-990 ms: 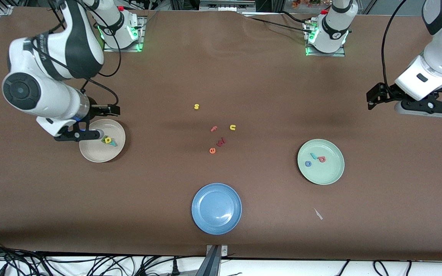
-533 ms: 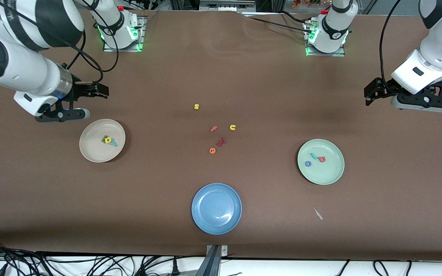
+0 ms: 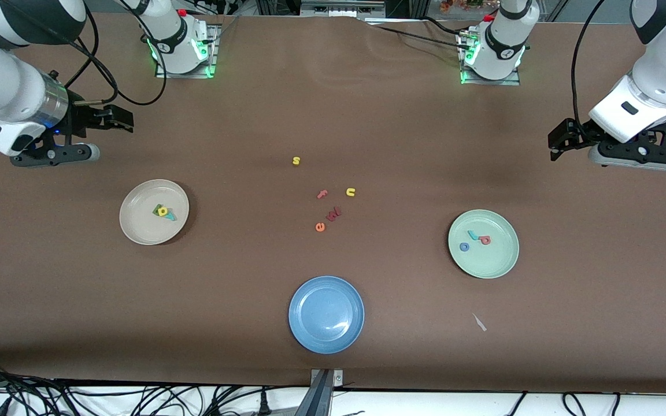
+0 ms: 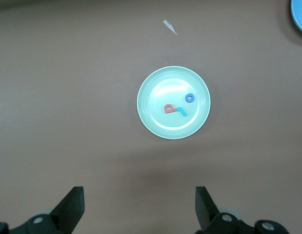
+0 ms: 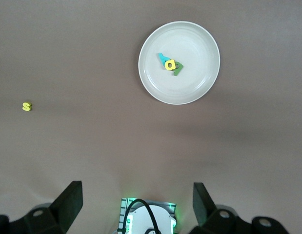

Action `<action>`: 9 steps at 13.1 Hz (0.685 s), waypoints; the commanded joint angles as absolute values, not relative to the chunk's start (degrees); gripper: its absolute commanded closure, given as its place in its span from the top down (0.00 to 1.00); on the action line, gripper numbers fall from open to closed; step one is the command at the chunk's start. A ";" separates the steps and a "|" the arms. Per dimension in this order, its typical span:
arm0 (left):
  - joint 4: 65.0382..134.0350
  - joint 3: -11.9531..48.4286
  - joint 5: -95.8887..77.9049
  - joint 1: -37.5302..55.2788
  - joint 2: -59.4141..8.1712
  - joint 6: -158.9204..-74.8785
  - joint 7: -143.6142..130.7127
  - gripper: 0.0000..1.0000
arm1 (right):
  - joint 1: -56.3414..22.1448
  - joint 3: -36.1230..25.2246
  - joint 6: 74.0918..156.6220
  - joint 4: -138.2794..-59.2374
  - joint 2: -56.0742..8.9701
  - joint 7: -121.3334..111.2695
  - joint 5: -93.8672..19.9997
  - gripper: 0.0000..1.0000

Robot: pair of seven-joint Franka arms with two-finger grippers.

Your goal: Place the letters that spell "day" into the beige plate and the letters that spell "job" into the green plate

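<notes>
The beige plate (image 3: 139, 228) holds the yellow "a" (image 3: 163, 211), the dark green "d" (image 3: 158, 208) and the teal "y" (image 3: 171, 217) in a small heap. The right wrist view shows the same plate (image 5: 199, 78) and heap (image 5: 170, 64). In the green plate (image 3: 495, 263) lie the teal "j" (image 3: 472, 234), the blue "o" (image 3: 464, 247) and the pinkish-red "b" (image 3: 485, 240); the left wrist view shows that plate (image 4: 158, 119) too. My right gripper (image 3: 55, 155) hangs open and empty over bare table at the right arm's end. The left gripper (image 3: 639, 158) waits open over the left arm's end.
A blue plate (image 3: 310, 335) sits near the table's front edge. Loose letters lie mid-table: a yellow "s" (image 3: 296, 160), a yellow "u" (image 3: 350, 192), a pink "f" (image 3: 322, 194), a dark red letter (image 3: 333, 214) and an orange "e" (image 3: 320, 227). A pale scrap (image 3: 479, 322) lies nearer the front camera than the green plate.
My right arm has drawn up and away from the beige plate toward the right arm's end of the table. The left arm shifted slightly, then held still. The letters have not moved.
</notes>
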State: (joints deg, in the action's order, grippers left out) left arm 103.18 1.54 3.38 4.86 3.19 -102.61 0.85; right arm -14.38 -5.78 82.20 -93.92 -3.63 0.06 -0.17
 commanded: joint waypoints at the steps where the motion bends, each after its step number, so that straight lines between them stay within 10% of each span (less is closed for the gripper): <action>1: 100.72 1.32 1.93 4.92 1.58 -102.48 2.46 1.00 | -11.25 -3.08 81.04 -93.78 -2.20 -4.20 0.96 1.00; 9: 100.72 1.32 1.93 5.27 1.58 -102.39 2.20 1.00 | -7.48 -0.09 81.65 -92.99 -2.20 -10.10 3.96 1.00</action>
